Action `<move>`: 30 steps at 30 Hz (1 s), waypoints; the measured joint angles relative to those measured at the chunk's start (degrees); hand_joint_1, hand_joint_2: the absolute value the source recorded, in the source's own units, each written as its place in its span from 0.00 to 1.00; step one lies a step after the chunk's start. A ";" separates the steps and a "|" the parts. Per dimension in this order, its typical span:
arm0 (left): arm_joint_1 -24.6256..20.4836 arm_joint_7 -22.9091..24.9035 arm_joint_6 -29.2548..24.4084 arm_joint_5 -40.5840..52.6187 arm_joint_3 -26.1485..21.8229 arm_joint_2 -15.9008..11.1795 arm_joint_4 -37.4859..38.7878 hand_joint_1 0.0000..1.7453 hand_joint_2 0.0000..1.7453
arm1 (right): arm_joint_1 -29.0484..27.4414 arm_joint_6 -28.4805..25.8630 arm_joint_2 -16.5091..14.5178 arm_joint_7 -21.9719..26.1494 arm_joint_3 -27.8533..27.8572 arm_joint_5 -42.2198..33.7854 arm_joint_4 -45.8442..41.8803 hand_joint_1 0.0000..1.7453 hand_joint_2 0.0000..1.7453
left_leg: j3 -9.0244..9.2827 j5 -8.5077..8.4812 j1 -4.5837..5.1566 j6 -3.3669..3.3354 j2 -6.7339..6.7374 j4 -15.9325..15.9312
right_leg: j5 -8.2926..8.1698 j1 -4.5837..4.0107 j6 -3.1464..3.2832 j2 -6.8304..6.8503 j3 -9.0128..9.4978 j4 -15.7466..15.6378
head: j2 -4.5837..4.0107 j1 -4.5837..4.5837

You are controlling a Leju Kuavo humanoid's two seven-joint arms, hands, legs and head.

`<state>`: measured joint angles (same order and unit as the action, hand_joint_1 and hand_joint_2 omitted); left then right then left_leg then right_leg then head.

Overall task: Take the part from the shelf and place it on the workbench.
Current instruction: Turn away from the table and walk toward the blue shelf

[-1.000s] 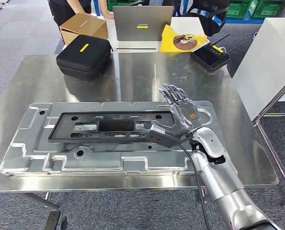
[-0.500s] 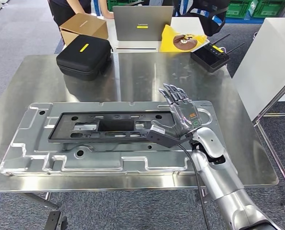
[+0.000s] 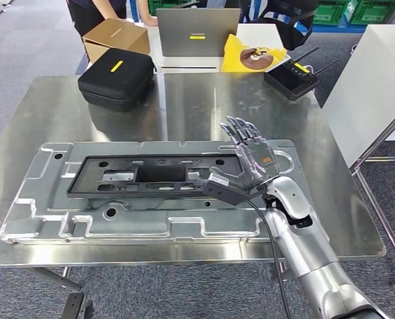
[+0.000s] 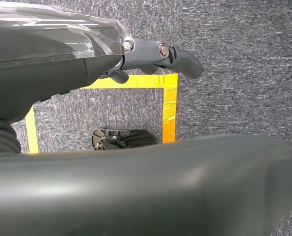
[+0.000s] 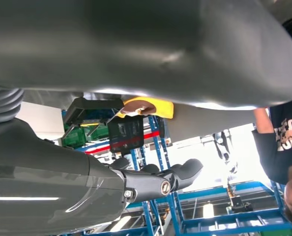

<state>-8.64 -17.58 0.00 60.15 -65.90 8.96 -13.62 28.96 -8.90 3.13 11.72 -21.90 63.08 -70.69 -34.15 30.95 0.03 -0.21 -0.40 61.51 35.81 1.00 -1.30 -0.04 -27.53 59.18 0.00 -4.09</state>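
A long black frame part (image 3: 140,176) lies flat on a silver stamped panel (image 3: 44,199) on the steel workbench (image 3: 195,106). My right hand (image 3: 251,156) stands at the right end of the black part with its fingers spread and pointing away from me. It holds nothing. In the right wrist view its fingers (image 5: 163,182) stretch out straight. My left hand (image 4: 152,54) hangs over grey carpet and yellow floor tape (image 4: 168,108), fingers straight, with nothing in it.
At the workbench's far edge sit a black case (image 3: 116,76) and a controller (image 3: 290,76). Behind them are a cardboard box (image 3: 116,36), a laptop (image 3: 198,30), a yellow bag (image 3: 253,54) and a person (image 3: 95,10). A white table (image 3: 371,86) stands right.
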 joint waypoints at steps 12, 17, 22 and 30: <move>0.00 0.01 0.00 0.00 0.00 0.00 0.00 0.00 0.00 | 0.00 0.00 0.00 0.00 0.00 0.00 0.00 0.00 0.00 | 0.00 0.00 0.00 0.00 0.00 0.00 | 0.00 0.00 0.00 0.00 0.00 0.00 | 0.00 0.01; 0.00 0.00 0.00 0.00 0.00 0.00 -0.01 0.00 0.00 | 0.00 0.00 0.00 0.00 0.00 0.00 0.00 0.00 0.00 | 0.00 0.00 0.00 0.00 0.00 0.00 | 0.00 0.00 0.00 0.00 0.00 0.00 | 0.00 0.00; 0.00 0.01 0.00 0.00 0.00 0.00 0.00 0.00 0.00 | 0.00 0.00 0.00 0.01 0.00 0.00 0.00 0.00 0.00 | 0.00 0.00 0.00 0.00 0.00 0.00 | 0.00 0.00 0.00 0.00 0.00 0.00 | 0.00 0.00; 0.00 0.01 0.00 0.00 0.00 0.00 -0.01 0.00 0.00 | 0.00 0.00 0.00 0.01 0.00 0.00 0.00 0.00 0.00 | 0.00 0.00 0.00 0.00 0.00 0.00 | 0.00 0.00 0.00 0.00 0.00 0.00 | 0.00 0.00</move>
<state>-8.64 -17.57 0.00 60.15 -65.90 8.96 -13.62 28.96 -8.90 3.13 11.72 -21.90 63.08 -70.69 -34.15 30.95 0.03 -0.21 -0.40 61.51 35.81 1.00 -1.30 -0.04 -27.53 59.18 0.00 -4.09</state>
